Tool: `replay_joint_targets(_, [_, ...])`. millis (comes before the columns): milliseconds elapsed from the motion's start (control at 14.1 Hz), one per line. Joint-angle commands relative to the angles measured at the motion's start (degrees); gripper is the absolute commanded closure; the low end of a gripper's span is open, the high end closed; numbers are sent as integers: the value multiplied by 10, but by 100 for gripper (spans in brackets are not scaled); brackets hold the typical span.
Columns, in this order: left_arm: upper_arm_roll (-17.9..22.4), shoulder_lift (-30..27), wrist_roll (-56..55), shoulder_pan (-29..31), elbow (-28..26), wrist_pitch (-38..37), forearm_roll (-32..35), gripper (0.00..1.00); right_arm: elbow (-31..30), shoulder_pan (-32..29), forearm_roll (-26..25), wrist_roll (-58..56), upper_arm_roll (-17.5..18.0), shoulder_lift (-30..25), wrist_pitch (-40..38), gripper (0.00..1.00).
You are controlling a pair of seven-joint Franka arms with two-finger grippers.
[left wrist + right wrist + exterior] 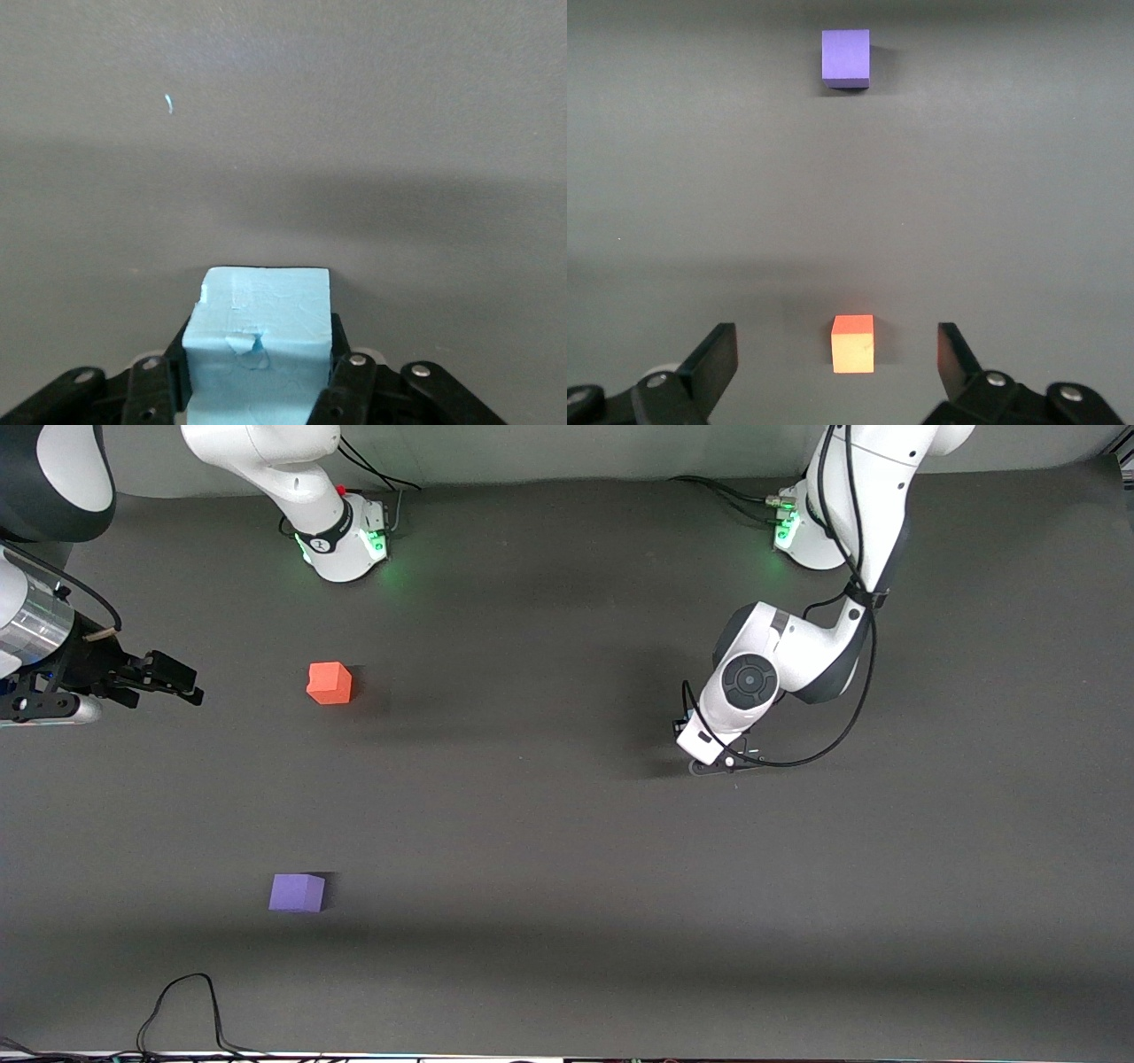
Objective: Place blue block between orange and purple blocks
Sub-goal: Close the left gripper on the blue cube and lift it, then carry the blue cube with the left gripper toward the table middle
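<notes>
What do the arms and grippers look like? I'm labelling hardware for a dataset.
Both arms are glossy white with dark grey joint bands, black cables looped alongside, and green lights at their bases. The left gripper and right gripper have black fingers with silver screws.

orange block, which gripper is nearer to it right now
Right. The right gripper hangs open beside the orange block, toward the right arm's end. The left gripper is shut on the blue block toward the left arm's end.
</notes>
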Motion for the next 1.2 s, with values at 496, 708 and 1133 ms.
replay_joint_targets(496, [9,-179,96,121,179,-376,30,100,-10,9,0,0,-2,-5,13,0])
replay_joint_targets(708, [9,-175,147,152,263,-449,30,100,-12,9,0,0,-3,-9,13,0])
replay_joint_targets(1133, [4,-171,149,161,305,-464,20,100,-19,9,0,-3,-7,-13,12,0])
